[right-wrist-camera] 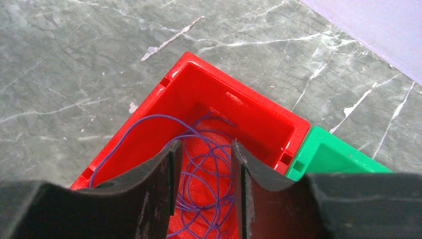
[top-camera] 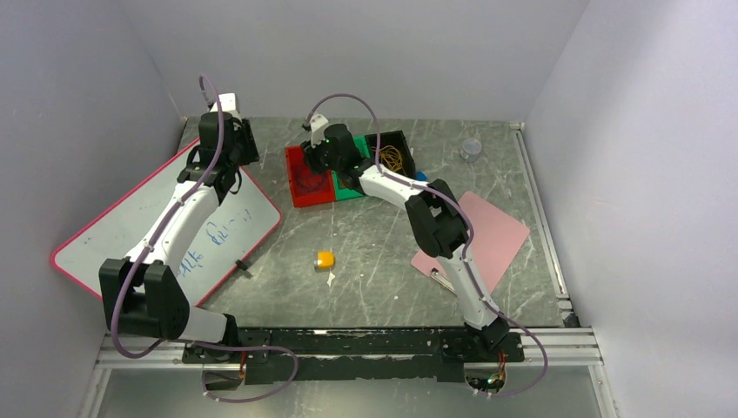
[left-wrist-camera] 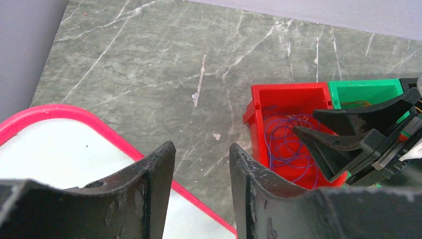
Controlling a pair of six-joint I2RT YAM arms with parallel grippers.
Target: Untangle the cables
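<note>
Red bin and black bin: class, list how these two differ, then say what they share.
The red bin sits at the left end of the row, the black bin at the right end, a green bin between them. The red bin holds loose purple wire; the black bin holds yellow-orange coils. The right gripper hangs over the red bin, not the black bin. Both are open-topped.

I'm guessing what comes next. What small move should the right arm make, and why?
Probably lower into the red box. Its fingers stand apart, the purple wire lies loose in the box, and more wires sit in the black box.
</note>
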